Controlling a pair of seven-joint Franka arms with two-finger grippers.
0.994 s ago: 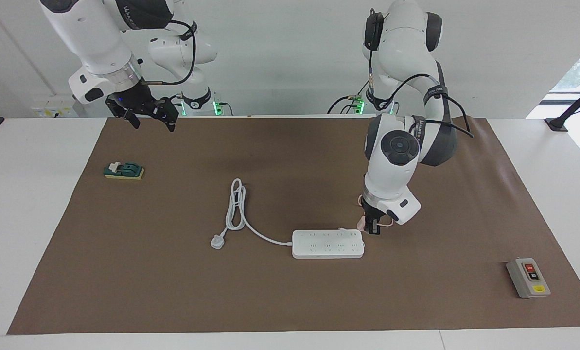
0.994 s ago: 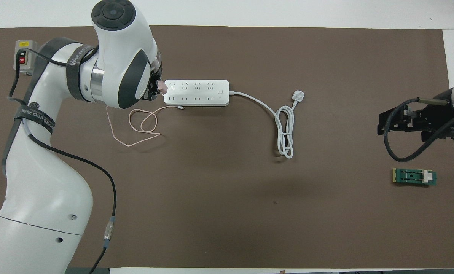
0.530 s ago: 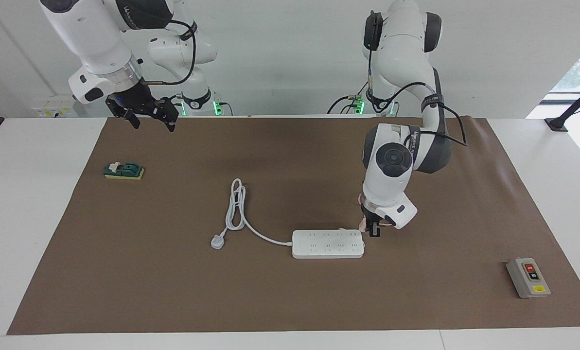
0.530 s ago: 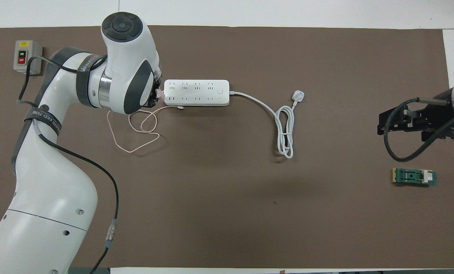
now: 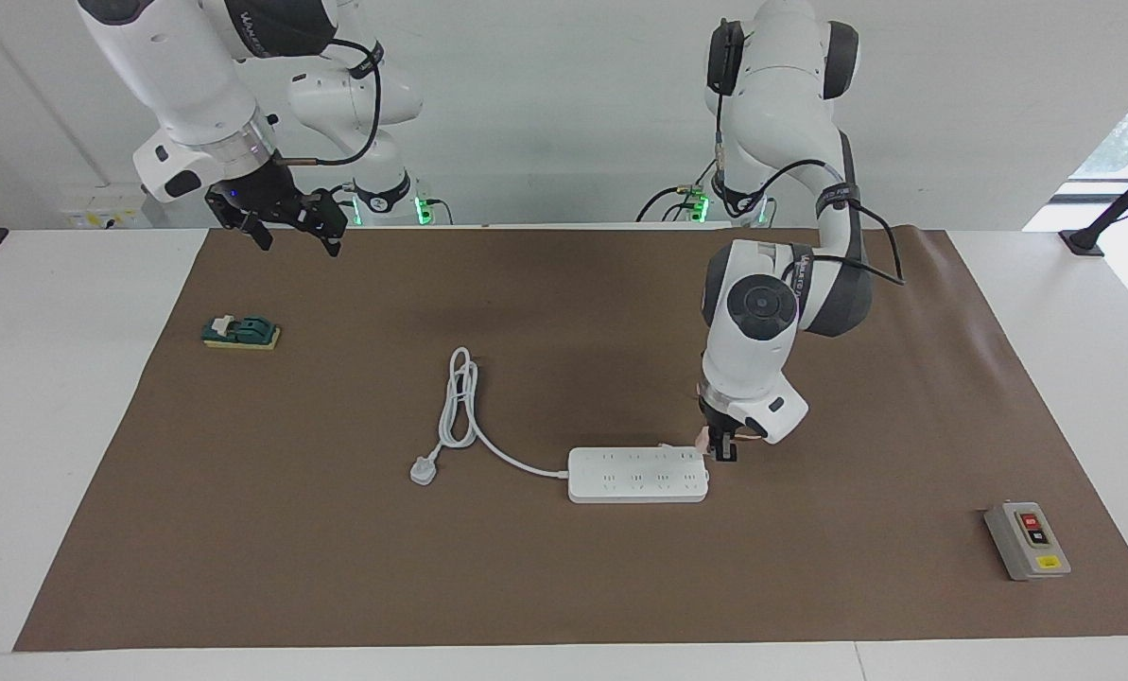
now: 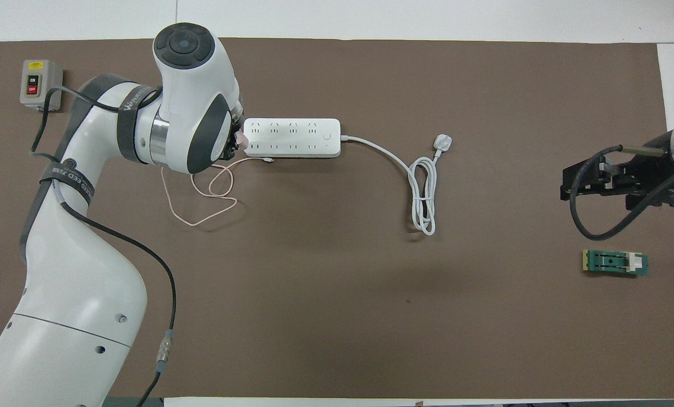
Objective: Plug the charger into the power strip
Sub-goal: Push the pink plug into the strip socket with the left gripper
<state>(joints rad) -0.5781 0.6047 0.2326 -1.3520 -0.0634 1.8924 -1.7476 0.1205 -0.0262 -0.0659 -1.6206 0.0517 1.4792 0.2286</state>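
Left gripper (image 5: 722, 447) is clamped on the charger (image 5: 704, 438), a small pink cube held low at the end of the strip (image 5: 638, 474) toward the left arm's end of the table. In the facing view the charger sits at the strip's end edge, on the side nearer the robots; whether it touches the strip I cannot tell. In the overhead view the charger (image 6: 240, 135) shows only as a pink sliver against the strip's (image 6: 291, 137) short end, not over any socket.

Cable (image 6: 201, 195) trails from the charger in loose loops on the mat (image 6: 337, 316), nearer the robots than the strip; its free tip lies against the strip's long edge.

Progress, as judged: pick-up done, carry to the strip done. Not done: prongs are not in a socket. Remaining: shift the charger over an end socket, align, press down, release.

Strip's own cord (image 6: 421, 192) runs toward the right arm's end, coiled, its plug (image 6: 443, 142) lying loose.

Right gripper (image 5: 280, 219) waits in the air with fingers spread wide, holding nothing, over the mat's edge by its base.
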